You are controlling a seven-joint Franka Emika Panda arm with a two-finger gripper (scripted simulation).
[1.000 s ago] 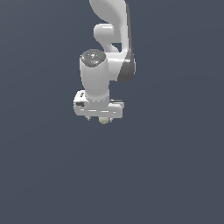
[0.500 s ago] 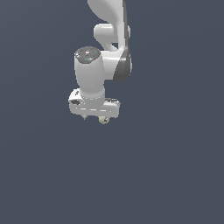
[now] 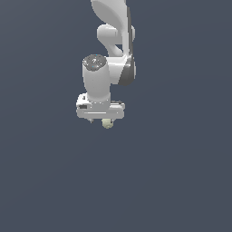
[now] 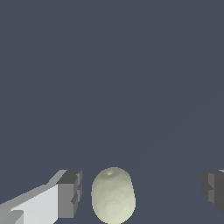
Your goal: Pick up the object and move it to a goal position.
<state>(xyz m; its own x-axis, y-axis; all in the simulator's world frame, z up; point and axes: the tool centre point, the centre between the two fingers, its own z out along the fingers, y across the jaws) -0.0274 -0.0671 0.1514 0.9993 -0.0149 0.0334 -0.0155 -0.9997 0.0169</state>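
Observation:
The object, a small pale yellowish-green ball (image 4: 113, 195), lies between my two dark fingertips in the wrist view. One fingertip (image 4: 70, 192) stands a short gap from it, and the other (image 4: 213, 187) is far off on the opposite side. My gripper (image 4: 141, 192) is open and neither pad touches the ball. In the exterior view the white hand points straight down, and the ball (image 3: 107, 123) peeks out just under its lower edge. There the gripper (image 3: 102, 120) is mostly hidden by the hand.
A plain dark grey-blue surface fills both views. The white arm (image 3: 113, 27) rises from the hand to the top edge of the exterior view.
The hand and wrist have shifted only slightly over the second, a little left and then back right. The ball stays in the same spot under the hand.

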